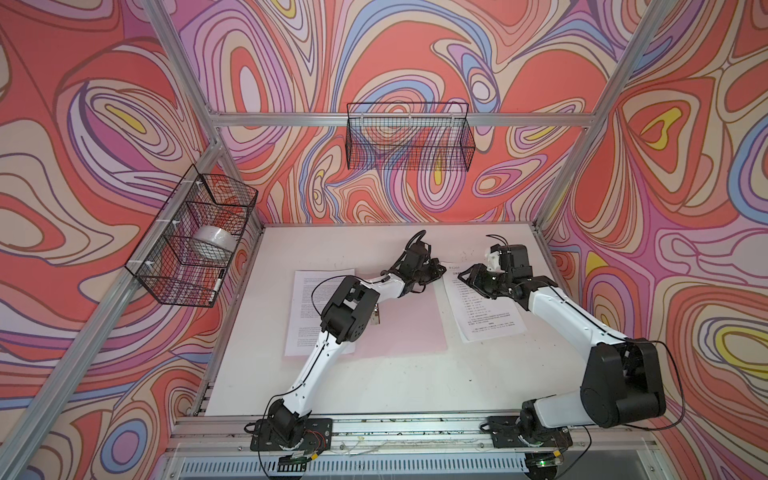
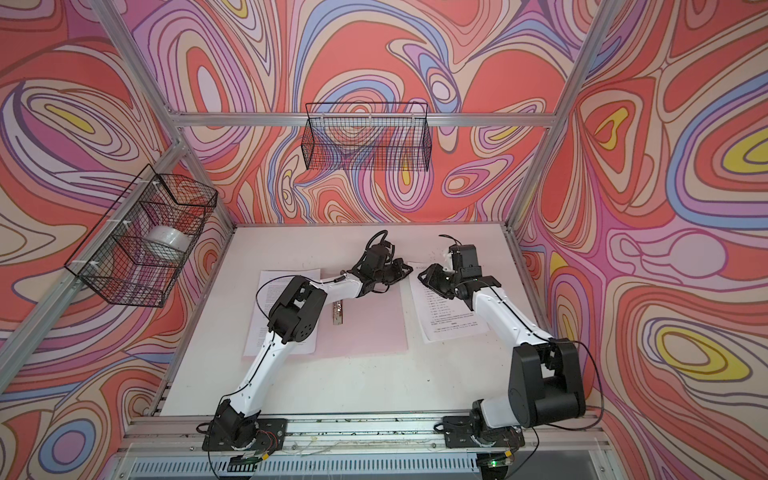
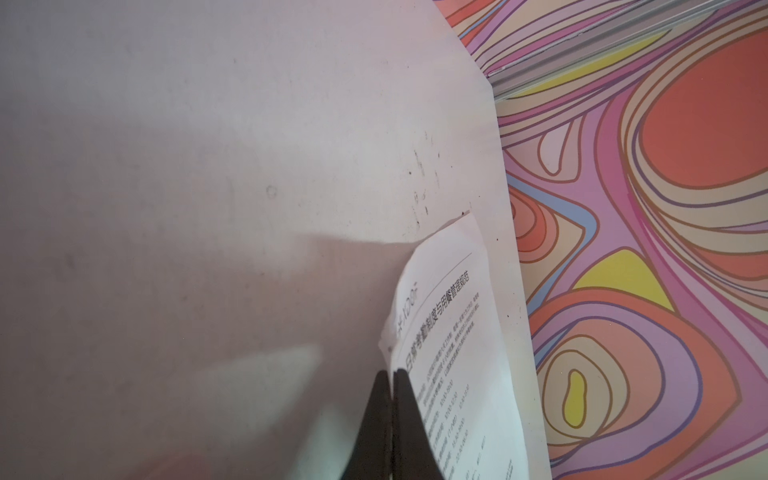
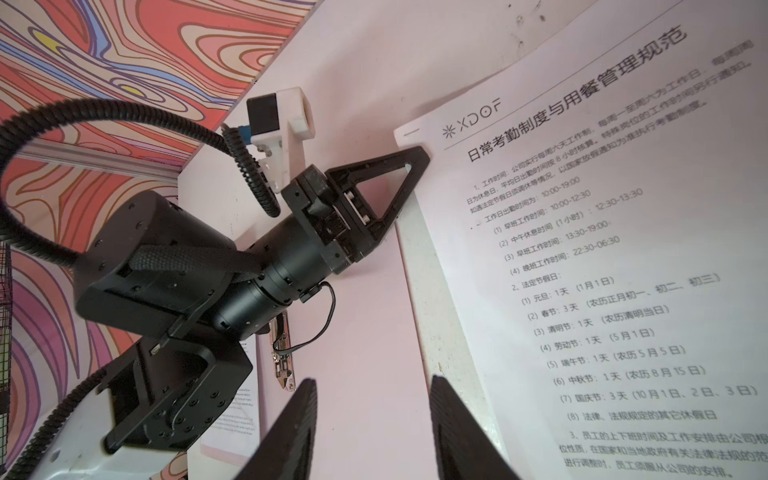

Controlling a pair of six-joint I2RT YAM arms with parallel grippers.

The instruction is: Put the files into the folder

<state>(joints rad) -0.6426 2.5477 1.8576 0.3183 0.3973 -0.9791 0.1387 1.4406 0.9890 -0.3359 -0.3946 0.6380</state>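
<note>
Left claw (image 3: 392,371) is being clamped shut on the headed sheet's (image 3: 457,332) curled corner, seemingly so it can be dragged onto the open folder (image 1: 407,328) lying just left of the claw. Right claw (image 4: 372,380) is half open and closing, empty, facing it above the same sheet.

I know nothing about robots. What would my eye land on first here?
The swirling red, pink and lilac walls around the white table hit first. Next, two black-and-white arms meet at the table's far middle: the left fingers are closed on the corner of a printed sheet, the right fingers open nearby. A pale-pink folder lies just left of that sheet in both top views.
</note>
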